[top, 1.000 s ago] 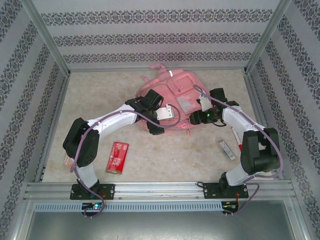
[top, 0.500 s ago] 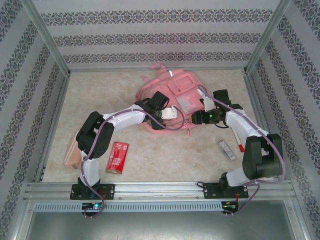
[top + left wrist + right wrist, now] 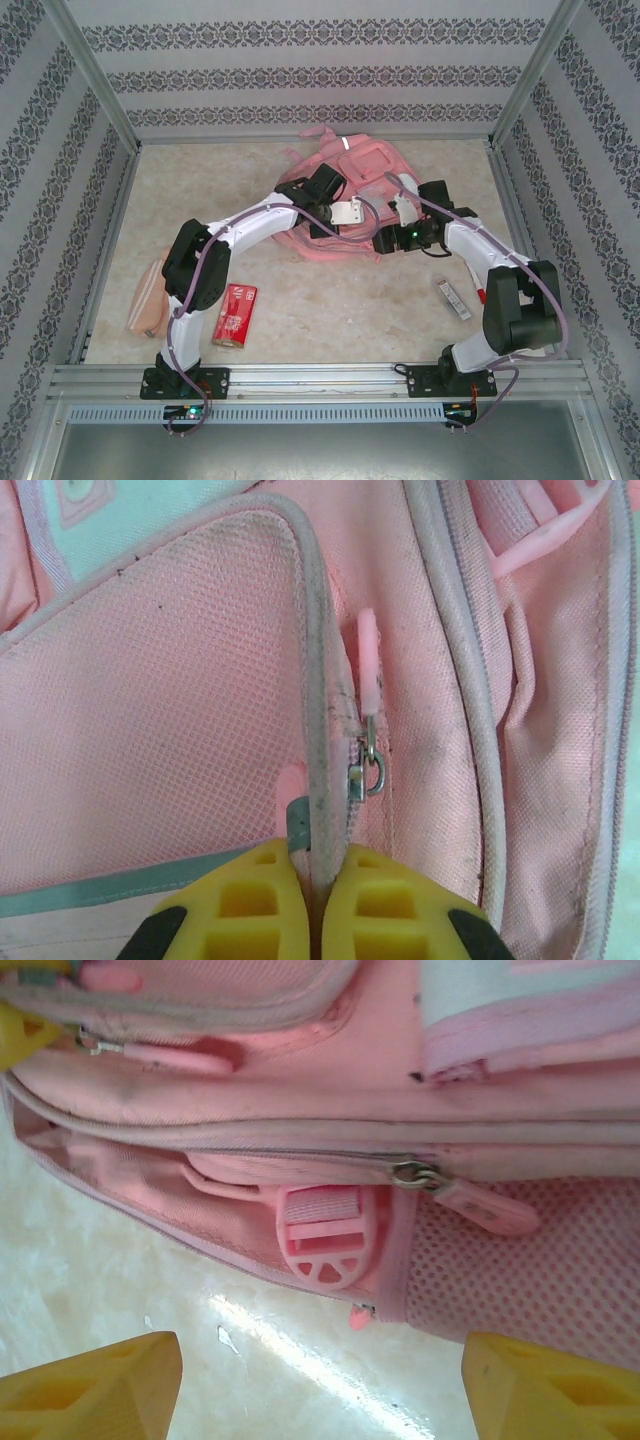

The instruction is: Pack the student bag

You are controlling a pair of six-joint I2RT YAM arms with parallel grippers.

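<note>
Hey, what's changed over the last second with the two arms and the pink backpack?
The left claw pushed farther across the student bag and clamped shut on its piped seam beside a zip pull. That move uncovered a tan pouch on the left. The right claw shifted slightly and is open at the bag's near edge. The red packet stayed put.

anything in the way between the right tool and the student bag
Nothing visible. The right tool, jaws open, faces the student bag side-on, with bare table in between. The left tool is shut on the bag's piped seam.
</note>
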